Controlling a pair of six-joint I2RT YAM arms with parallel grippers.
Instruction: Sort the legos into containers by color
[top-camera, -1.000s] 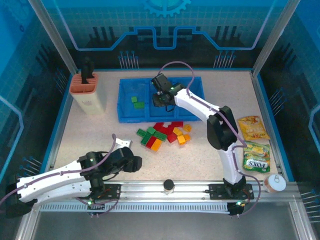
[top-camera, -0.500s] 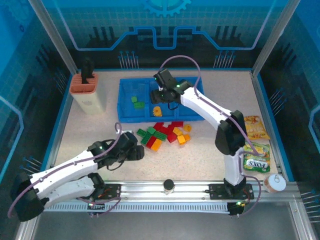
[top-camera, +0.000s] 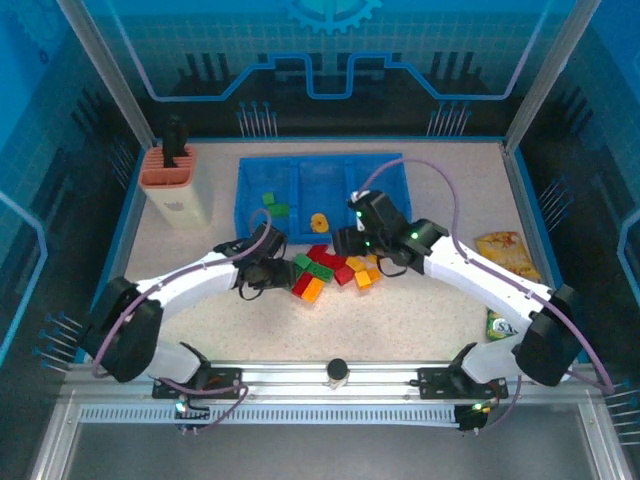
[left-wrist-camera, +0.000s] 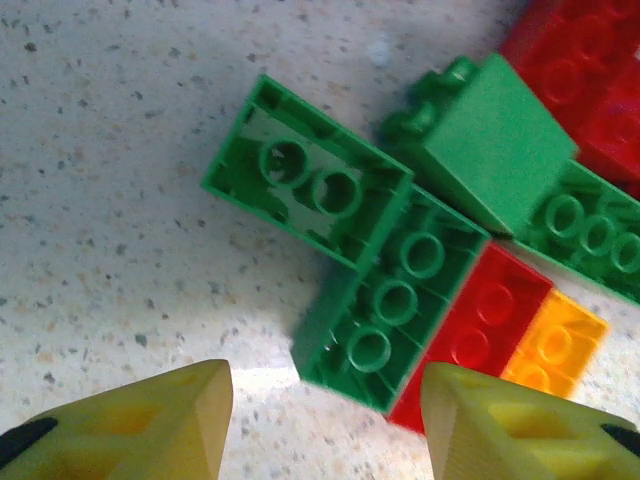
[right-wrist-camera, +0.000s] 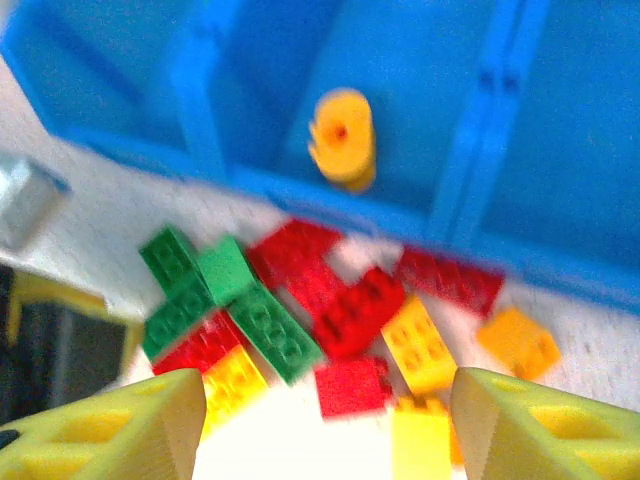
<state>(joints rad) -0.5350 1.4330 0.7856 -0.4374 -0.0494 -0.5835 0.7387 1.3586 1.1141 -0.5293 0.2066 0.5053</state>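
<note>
Between the left fingers (left-wrist-camera: 150, 420) lies mostly bare speckled table (left-wrist-camera: 120, 250); they stand apart and grip nothing. Just ahead of their tips an upturned green brick (left-wrist-camera: 305, 185) touches a second green brick (left-wrist-camera: 385, 300), which lies against a red brick (left-wrist-camera: 470, 335) with an orange brick (left-wrist-camera: 555, 345) at its far end.

The right fingers (right-wrist-camera: 540, 420) are spread wide and also hold nothing. The heap of legos (right-wrist-camera: 340, 300), in red, green and yellow, lies on the table just ahead of their tips. Beyond the heap is the blue tray (right-wrist-camera: 150, 150), where an orange piece (right-wrist-camera: 343, 135) sits in the middle compartment.

From above, both pairs of fingers flank the heap, the left pair at its left end. Two green pieces (top-camera: 272, 205) lie in the tray's left compartment, beyond the left fingers.
</note>
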